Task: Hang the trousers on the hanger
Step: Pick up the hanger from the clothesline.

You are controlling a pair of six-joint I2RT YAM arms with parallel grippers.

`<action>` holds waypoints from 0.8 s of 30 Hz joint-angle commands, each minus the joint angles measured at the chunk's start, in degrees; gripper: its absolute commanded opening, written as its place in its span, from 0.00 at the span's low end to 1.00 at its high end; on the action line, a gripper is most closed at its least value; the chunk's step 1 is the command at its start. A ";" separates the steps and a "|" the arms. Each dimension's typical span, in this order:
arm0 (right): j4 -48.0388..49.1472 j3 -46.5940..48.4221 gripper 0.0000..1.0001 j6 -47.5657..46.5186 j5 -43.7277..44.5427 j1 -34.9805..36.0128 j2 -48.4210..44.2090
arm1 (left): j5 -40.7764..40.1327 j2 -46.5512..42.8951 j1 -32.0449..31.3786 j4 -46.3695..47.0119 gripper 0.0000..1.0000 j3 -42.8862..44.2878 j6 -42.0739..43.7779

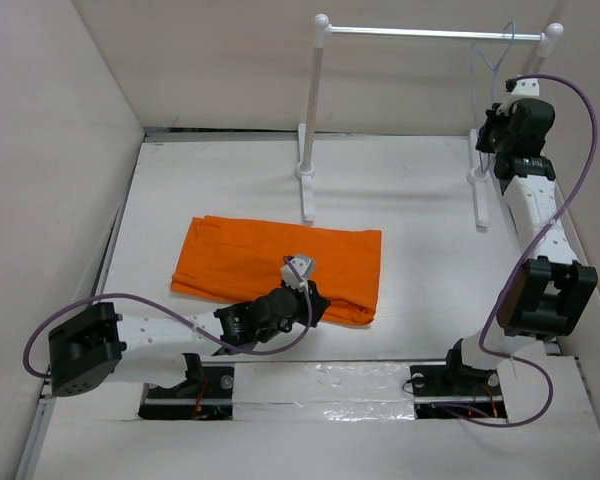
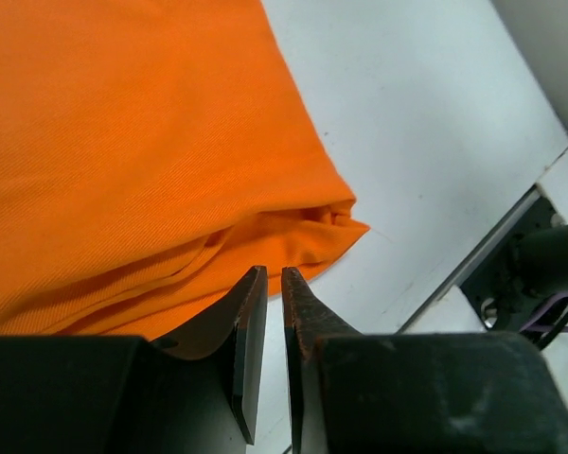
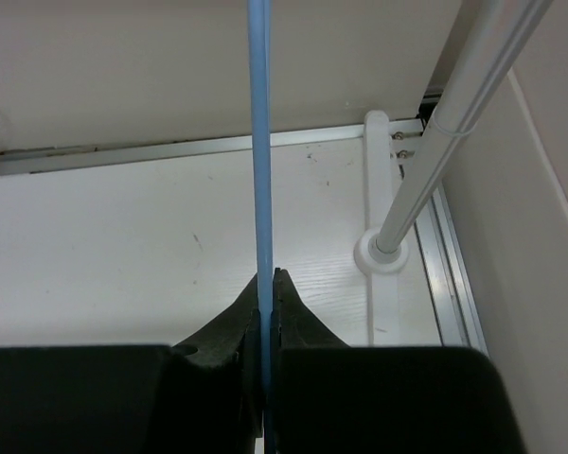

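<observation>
Judging from where I stand, the job is barely begun. The trousers (image 1: 280, 262) lie folded flat on the table (image 1: 420, 210), a little toward nine o'clock from its middle. The left gripper (image 2: 274, 274) sits at their five o'clock corner, claw narrowed to a slit with no cloth in it. Off at one o'clock the hanger (image 3: 258, 142) seems hooked on the rail (image 1: 430, 33), and the right gripper (image 3: 267, 279) is pinched tight on its thin blue wire. Lifting the trousers and draping them over the hanger is all left to do.
</observation>
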 commanded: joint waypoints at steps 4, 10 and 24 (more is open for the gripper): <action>6.77 0.21 0.00 0.09 -1.73 0.24 -5.94 | -3.07 1.80 -0.10 -1.60 0.12 4.79 0.69; 9.65 -5.49 0.00 0.79 -0.41 2.09 -11.91 | -3.60 1.54 -0.10 -2.74 0.15 8.22 1.74; 12.04 -32.29 0.00 6.33 2.84 7.97 -29.92 | -1.76 2.94 -0.10 -7.32 0.47 26.57 5.88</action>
